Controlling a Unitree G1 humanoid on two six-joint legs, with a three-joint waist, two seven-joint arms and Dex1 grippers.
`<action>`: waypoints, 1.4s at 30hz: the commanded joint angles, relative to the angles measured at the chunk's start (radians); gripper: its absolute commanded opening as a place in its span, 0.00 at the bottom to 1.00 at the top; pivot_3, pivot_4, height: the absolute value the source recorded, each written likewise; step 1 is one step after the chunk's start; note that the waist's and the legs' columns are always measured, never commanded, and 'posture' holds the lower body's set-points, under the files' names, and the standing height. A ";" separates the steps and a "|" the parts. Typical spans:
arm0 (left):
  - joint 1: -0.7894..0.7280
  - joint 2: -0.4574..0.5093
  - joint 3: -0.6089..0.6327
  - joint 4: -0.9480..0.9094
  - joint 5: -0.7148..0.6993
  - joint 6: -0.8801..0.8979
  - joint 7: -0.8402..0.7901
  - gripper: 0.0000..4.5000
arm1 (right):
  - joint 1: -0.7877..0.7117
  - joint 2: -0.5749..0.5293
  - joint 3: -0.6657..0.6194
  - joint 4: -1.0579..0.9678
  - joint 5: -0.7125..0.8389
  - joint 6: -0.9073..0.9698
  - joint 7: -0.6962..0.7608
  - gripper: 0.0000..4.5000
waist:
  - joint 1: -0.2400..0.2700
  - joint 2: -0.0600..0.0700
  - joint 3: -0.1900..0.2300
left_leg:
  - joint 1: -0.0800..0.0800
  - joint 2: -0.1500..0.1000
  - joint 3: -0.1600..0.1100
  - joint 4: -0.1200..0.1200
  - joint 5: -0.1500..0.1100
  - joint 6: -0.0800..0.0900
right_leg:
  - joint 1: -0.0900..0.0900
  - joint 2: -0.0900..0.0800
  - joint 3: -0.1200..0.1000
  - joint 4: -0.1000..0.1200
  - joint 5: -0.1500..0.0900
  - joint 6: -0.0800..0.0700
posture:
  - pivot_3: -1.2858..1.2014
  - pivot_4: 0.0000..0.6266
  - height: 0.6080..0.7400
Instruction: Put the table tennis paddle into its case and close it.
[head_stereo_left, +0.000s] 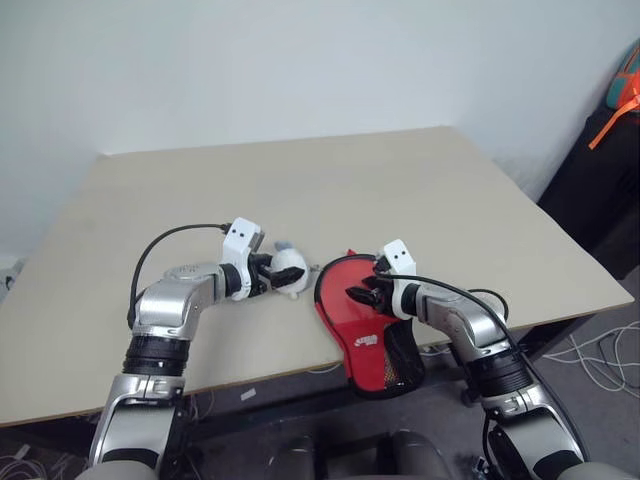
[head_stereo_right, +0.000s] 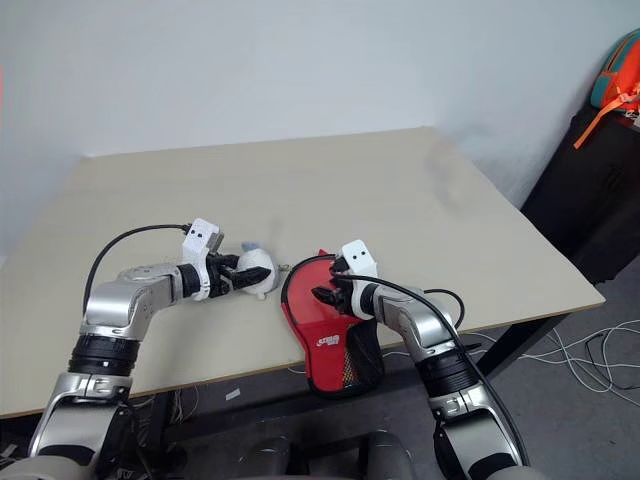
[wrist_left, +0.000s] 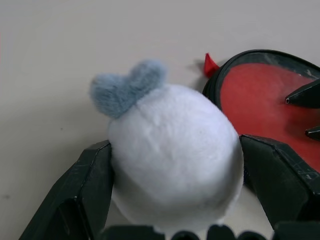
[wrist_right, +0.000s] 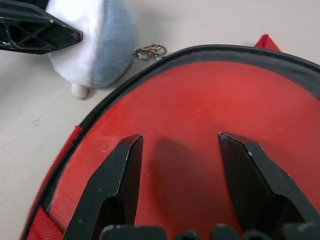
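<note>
The case (head_stereo_left: 350, 320) lies red side up near the table's front edge, with black edging and a small white logo (head_stereo_left: 364, 342). Its narrow mesh end hangs over the edge. The table tennis paddle is hidden; I cannot tell it apart from the red face. My right gripper (wrist_right: 180, 139) is open, its fingertips spread on or just over that red face. Left of the case, my left gripper (head_stereo_left: 283, 272) is shut on a white plush toy (wrist_left: 175, 150) with a grey-blue tuft, held just above the table.
The tan table (head_stereo_left: 300, 180) stretches away behind both grippers. A small metal clasp (wrist_right: 149, 51) lies between the plush toy and the case rim. Dark bags with an orange strap (head_stereo_left: 610, 120) stand at the right, and cables (head_stereo_left: 600, 360) lie on the floor.
</note>
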 joint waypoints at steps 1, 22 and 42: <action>-0.040 -0.017 0.001 0.024 -0.010 0.016 0.003 0.92 | -0.023 0.000 -0.013 -0.017 -0.005 -0.019 0.000 0.57 | 0.000 0.000 0.000 | 0.000 0.000 0.000 0.000 0.000 0.001 | 0.000 0.000 0.000 0.000 0.000 0.000 | 0.52 0.00 0.88; -0.299 -0.107 -0.049 0.411 0.131 -0.181 0.088 0.17 | -0.010 -0.004 0.032 -0.036 -0.015 0.048 0.042 0.58 | 0.002 -0.001 -0.001 | 0.001 -0.001 -0.003 0.002 -0.001 0.001 | 0.003 -0.001 -0.002 0.000 0.000 0.000 | 0.52 0.00 0.88; -0.663 -0.354 -0.035 0.995 0.263 -0.572 0.142 0.17 | 0.036 0.006 0.056 -0.072 -0.042 0.104 -0.005 0.58 | 0.000 -0.007 0.000 | -0.001 -0.001 -0.005 0.004 -0.002 0.004 | 0.003 -0.002 -0.004 0.000 0.000 0.000 | 0.52 0.00 0.88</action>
